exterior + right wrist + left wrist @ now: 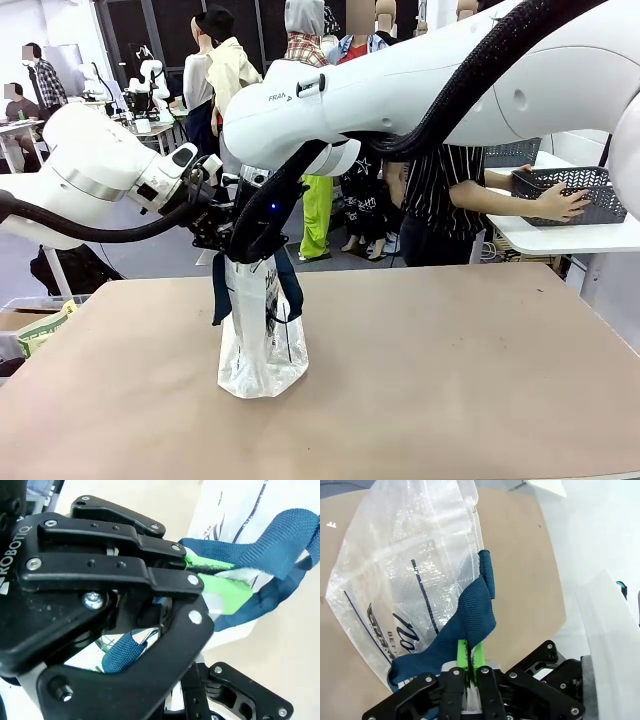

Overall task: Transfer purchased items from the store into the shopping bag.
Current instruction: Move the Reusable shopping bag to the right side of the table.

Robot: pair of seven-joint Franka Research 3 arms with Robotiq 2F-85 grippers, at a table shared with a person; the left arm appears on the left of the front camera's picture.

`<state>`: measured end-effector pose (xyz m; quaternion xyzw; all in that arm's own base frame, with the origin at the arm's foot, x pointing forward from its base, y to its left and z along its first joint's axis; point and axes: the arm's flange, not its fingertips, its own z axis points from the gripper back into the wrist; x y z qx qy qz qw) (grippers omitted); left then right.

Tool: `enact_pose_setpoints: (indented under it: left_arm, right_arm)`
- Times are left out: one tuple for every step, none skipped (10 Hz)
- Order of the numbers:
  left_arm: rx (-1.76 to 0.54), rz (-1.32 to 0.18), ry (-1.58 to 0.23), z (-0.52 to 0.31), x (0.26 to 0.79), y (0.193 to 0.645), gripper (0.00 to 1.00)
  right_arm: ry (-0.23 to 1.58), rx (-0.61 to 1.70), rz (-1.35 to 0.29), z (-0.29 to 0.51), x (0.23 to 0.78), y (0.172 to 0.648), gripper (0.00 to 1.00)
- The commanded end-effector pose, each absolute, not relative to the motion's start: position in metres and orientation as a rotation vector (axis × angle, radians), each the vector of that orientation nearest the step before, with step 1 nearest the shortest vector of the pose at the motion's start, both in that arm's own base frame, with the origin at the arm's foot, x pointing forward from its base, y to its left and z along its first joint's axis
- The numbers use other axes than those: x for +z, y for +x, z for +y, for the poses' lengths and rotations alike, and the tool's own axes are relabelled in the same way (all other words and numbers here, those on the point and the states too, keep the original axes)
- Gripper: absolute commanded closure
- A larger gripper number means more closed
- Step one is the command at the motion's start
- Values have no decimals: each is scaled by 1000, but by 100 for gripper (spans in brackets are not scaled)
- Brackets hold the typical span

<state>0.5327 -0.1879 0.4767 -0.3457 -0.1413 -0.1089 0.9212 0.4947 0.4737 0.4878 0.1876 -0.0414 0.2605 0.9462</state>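
Observation:
The shopping bag (262, 345), translucent white with dark print, stands upright on the tan table left of centre. Both arms meet above its mouth. My left gripper (222, 240) comes in from the left. In the left wrist view its green pads (462, 652) are pressed together on a navy strap handle (470, 610) of the bag (405, 575). My right gripper (252, 245) reaches across from the right and is shut at the bag's top edge. The right wrist view has the left gripper (215, 580) close up, pinching strap and plastic. A person holds the store (575, 190), a dark grey basket, far right. The purchased items are hidden.
The basket rests on a white side table (560, 238) beyond the far right corner, with the person's hand on its front. A clear bin holding a yellow-green pack (40, 330) sits off the table's left edge. The tan tabletop (450, 380) spreads wide right of the bag.

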Motion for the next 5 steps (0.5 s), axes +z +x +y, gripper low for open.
enact_pose_setpoints:
  left_arm:
    - [-231,-269,-694,-191,477,534,100]
    - [-231,-268,-694,-190,477,534,100]
    - [-229,-265,-691,-190,477,535,100]
    - [-226,-263,-689,-190,476,535,100]
    - [-226,-263,-681,-190,476,535,100]
  right_arm:
    - [377,525,-106,477,488,494,100]
    - [379,516,-111,476,488,494,100]
    - [392,511,-113,475,489,494,100]
    - [397,505,-124,473,490,493,100]
    - [400,499,-130,470,491,493,100]
